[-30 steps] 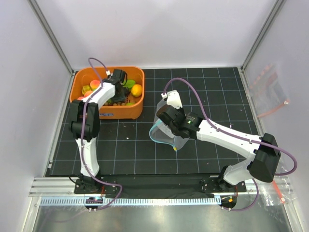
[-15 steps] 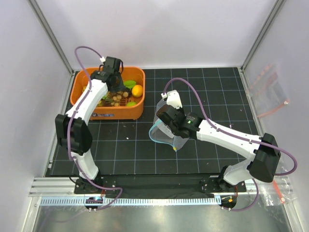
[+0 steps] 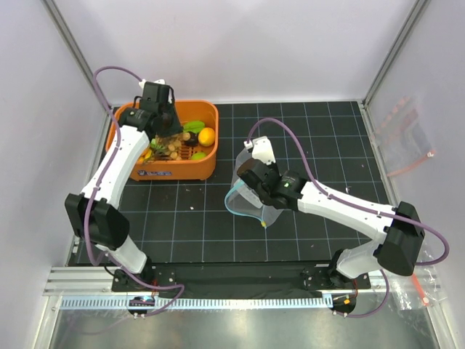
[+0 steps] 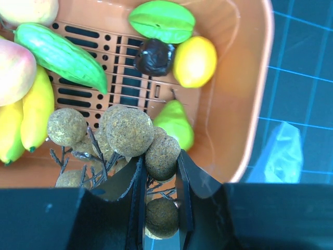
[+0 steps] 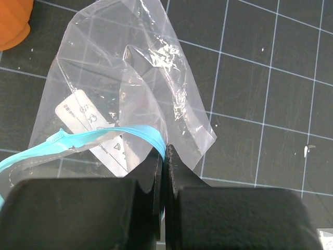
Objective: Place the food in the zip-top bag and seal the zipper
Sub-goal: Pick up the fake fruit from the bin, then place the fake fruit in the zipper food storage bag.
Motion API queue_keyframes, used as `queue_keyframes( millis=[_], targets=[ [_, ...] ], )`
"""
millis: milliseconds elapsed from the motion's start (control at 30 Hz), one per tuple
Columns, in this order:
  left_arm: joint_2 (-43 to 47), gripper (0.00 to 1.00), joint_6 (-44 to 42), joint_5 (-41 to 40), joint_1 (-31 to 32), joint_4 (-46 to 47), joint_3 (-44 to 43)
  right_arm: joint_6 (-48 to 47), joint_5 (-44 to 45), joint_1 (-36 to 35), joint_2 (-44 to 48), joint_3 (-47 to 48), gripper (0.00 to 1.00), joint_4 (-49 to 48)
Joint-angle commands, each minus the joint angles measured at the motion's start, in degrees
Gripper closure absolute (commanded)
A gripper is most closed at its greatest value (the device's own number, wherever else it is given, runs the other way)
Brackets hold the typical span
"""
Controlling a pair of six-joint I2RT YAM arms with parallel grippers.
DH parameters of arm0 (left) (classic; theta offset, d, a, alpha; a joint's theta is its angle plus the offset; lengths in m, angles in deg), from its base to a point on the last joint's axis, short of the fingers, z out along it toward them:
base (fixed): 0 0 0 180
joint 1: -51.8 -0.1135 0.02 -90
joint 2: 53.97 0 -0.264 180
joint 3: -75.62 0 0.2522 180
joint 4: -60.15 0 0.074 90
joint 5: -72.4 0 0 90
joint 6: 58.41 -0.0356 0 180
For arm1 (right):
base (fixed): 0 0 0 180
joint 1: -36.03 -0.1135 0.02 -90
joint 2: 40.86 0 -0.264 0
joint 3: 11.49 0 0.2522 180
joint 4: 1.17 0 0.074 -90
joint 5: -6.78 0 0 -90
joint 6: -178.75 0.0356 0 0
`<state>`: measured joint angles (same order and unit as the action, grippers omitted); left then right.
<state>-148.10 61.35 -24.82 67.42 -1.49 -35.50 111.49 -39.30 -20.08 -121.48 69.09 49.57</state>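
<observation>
My left gripper [image 4: 158, 162] is shut on the cluster of small brown balls [image 4: 129, 131], two balls wedged between its jaws, above the orange basket [image 4: 237, 99]. In the basket lie more food: a lemon [image 4: 195, 61], green star fruit [image 4: 162, 21], green cucumber [image 4: 60, 54], pear [image 4: 175, 123], bananas [image 4: 30, 119] and a peach [image 4: 14, 70]. In the top view this left gripper [image 3: 168, 134] hangs over the basket [image 3: 174, 171]. My right gripper [image 5: 165, 156] is shut on the teal zipper [image 5: 78, 141], holding the clear zip-top bag [image 5: 130, 67] up off the mat at mid-table [image 3: 253, 198].
A second clear bag with a pink-red strip [image 3: 407, 142] lies against the right wall. Black gridded mat [image 3: 189, 225] covers the table. White walls and metal frame posts close in the left, back and right sides.
The left arm has swung up and back-left over the basket, carrying the brown ball cluster with it. The right arm and bag have not moved.
</observation>
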Motion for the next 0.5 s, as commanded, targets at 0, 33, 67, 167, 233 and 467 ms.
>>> queue_keyframes(
  millis=[0, 33, 67, 167, 233, 467],
  targets=[
    [5.5, 1.00, 0.8, 4.3, -0.2, 2.0, 0.3, -0.2, 0.0, 0.5, 2.6, 0.0, 0.99, -2.3],
    [6.3, 1.00, 1.0, 5.3, -0.3, 2.5, 0.5, -0.4, -1.3, 0.7, 2.8, -0.5, 0.99, -3.1],
    [7.5, 1.00, 1.3, 6.5, -0.2, 3.4, 0.6, -0.6, -3.6, 1.0, 3.2, -0.8, 0.99, -3.7],
    [8.3, 1.00, 1.7, 14.3, -0.3, 3.1, -1.2, -0.8, -8.0, 2.4, 4.9, -2.0, 0.99, -5.4],
    [8.8, 1.00, 2.5, 19.2, -0.2, 3.0, -1.8, -0.9, -9.1, 3.2, 5.8, -2.6, 0.99, -6.4],
    [17.1, 1.00, 6.3, 22.8, 4.4, 8.7, 6.2, -0.9, -13.9, 3.8, 7.1, -3.3, 0.99, -7.5]
  ],
)
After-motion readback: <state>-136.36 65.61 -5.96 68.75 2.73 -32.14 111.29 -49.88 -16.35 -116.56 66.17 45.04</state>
